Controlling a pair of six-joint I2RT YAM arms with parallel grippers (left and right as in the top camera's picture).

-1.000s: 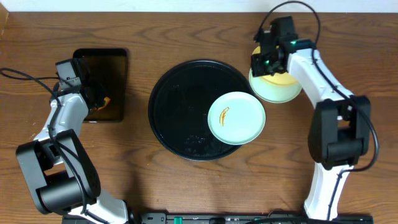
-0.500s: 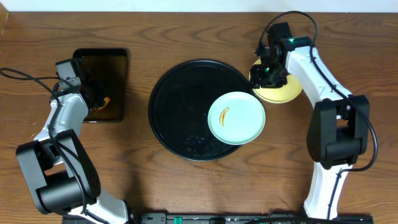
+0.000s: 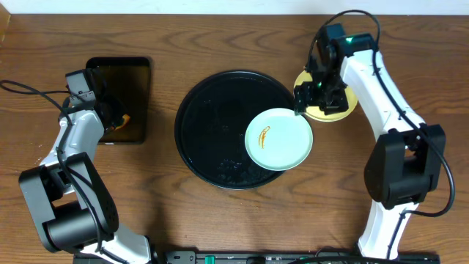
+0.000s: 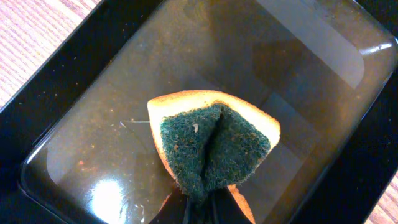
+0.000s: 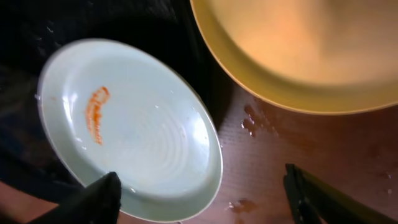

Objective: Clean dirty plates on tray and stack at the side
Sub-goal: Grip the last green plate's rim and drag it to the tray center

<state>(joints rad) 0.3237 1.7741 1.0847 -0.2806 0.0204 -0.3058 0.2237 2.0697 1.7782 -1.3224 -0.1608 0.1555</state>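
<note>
A pale mint-blue plate with an orange streak lies on the right rim of the round black tray. In the right wrist view the same plate fills the left side. A pale yellow plate lies on a pale green plate to the tray's right, seen close up in the right wrist view. My right gripper hovers over its near-left edge, open and holding nothing. My left gripper is shut on a green-and-orange sponge over the rectangular tray.
The small rectangular black tray at the left holds brownish water. Water drops lie on the wooden table between the mint-blue and yellow plates. Cables run along the left arm.
My right gripper lowered the yellow plate at the tray's right, opened and let go of it. The left arm and sponge have not moved.
</note>
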